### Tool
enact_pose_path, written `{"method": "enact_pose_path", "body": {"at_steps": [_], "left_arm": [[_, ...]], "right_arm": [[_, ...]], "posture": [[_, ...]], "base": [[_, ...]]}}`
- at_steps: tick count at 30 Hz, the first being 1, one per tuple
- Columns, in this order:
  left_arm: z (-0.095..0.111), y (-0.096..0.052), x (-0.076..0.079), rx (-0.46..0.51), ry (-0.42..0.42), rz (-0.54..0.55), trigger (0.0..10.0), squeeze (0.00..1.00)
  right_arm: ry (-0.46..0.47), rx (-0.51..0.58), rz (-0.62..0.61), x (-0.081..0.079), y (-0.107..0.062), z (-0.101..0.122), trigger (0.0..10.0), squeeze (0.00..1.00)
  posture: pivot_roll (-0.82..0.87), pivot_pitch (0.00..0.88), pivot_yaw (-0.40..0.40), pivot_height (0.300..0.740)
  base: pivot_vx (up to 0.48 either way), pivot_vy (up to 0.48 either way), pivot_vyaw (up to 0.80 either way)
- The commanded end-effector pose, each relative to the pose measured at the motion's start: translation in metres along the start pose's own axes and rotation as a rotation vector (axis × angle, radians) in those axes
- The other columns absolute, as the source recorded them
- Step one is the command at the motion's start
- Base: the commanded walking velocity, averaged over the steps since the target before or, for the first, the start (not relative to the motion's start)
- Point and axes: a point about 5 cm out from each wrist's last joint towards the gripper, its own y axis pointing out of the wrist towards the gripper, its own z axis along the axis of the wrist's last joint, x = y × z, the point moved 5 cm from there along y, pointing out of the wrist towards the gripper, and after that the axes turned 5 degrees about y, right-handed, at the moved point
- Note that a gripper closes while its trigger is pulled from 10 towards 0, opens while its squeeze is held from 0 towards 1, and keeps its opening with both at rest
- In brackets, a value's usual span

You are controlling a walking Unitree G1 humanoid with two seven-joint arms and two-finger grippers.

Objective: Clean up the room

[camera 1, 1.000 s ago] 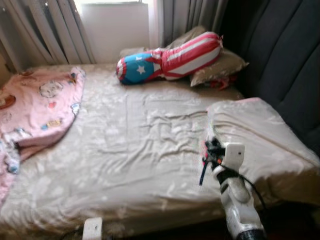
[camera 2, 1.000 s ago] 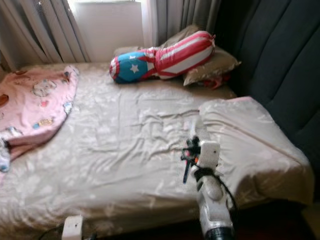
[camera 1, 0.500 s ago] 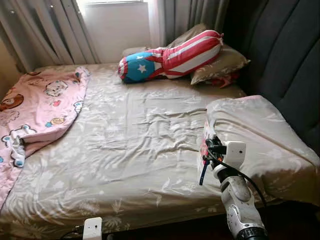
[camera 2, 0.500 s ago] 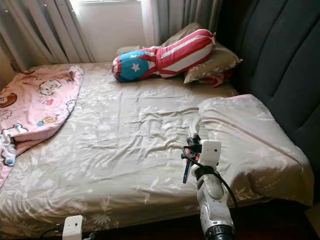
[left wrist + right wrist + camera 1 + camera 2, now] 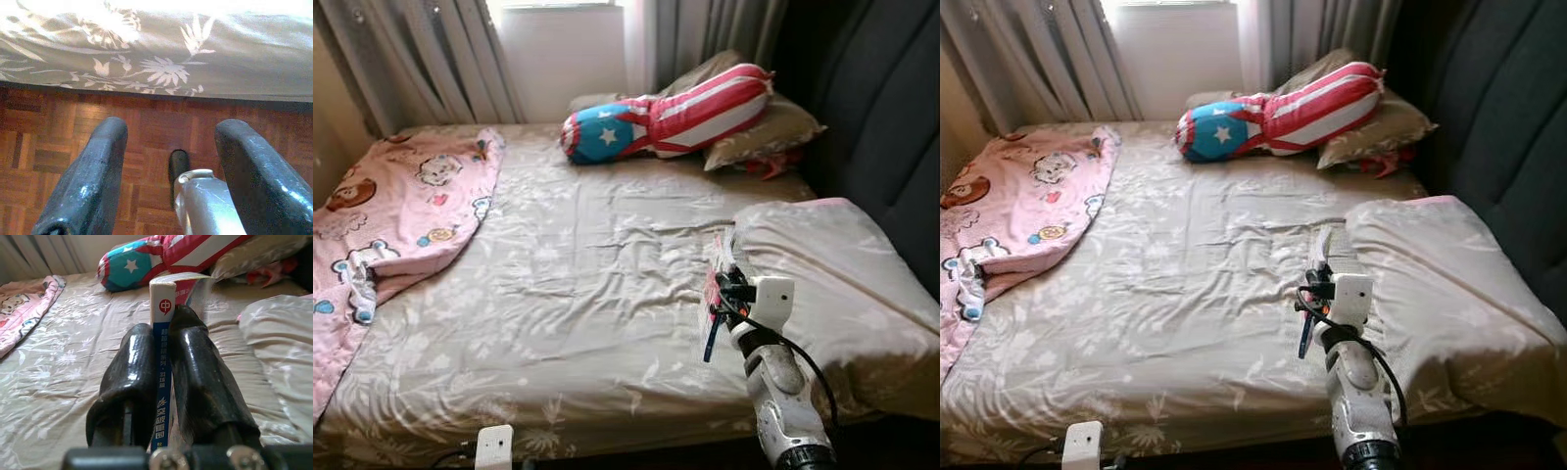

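Note:
My right gripper (image 5: 714,294) is raised over the front right part of the bed and is shut on a thin book (image 5: 162,347) with a white and blue spine. The book (image 5: 713,279) stands upright between the two black fingers (image 5: 129,377). My left gripper (image 5: 171,171) hangs low beside the bed, open with nothing between its fingers, above the wooden parquet floor (image 5: 58,147). A pink cartoon blanket (image 5: 391,215) lies crumpled over the left side of the bed. A red, white and blue star-patterned bolster (image 5: 666,113) rests at the head of the bed.
The bed (image 5: 568,284) has a rumpled beige floral sheet. A beige pillow (image 5: 832,274) lies at the right, and another pillow (image 5: 769,132) sits behind the bolster. A dark padded headboard (image 5: 881,117) runs along the right. Grey curtains (image 5: 421,59) flank a bright window.
The camera view has shifted, so the bed and pillows sit a little further right in the picture. My right gripper keeps hold of the book in the same pose.

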Motion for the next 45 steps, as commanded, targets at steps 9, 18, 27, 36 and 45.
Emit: {"method": "enact_pose_path", "body": {"at_steps": [9, 18, 27, 36, 45], "left_arm": [[0.003, 0.001, 0.002, 0.005, -0.007, 0.001, 10.0, 0.0], [0.004, 0.001, 0.003, 0.011, -0.008, 0.0, 10.0, 0.0], [0.004, 0.001, 0.003, 0.008, -0.003, 0.0, 10.0, 0.0], [0.003, 0.001, 0.001, 0.008, -0.008, 0.001, 10.0, 0.0], [0.001, 0.0, 0.002, 0.007, 0.007, -0.011, 10.0, 0.0]], "right_arm": [[-0.018, 0.057, 0.0, 0.003, 0.003, 0.016, 10.0, 0.0], [-0.035, 0.053, 0.016, 0.001, 0.001, 0.015, 10.0, 0.0], [-0.047, 0.053, 0.033, -0.001, 0.001, 0.014, 10.0, 0.0], [-0.033, 0.048, 0.002, 0.004, 0.001, 0.013, 10.0, 0.0], [-0.037, 0.057, -0.043, 0.012, 0.001, 0.014, 10.0, 0.0]], "posture": [[-0.11, 0.0, 0.003, 0.74], [-0.12, 0.004, 0.005, 0.74], [-0.12, 0.006, 0.006, 0.74], [-0.11, 0.008, 0.008, 0.74], [-0.12, 0.0, 0.014, 0.74]], "base": [[0.289, 0.0, 0.0], [0.031, 0.0, 0.0], [0.0, 0.0, 0.69], [0.0, 0.0, 0.0], [0.117, 0.0, 0.0]]}}
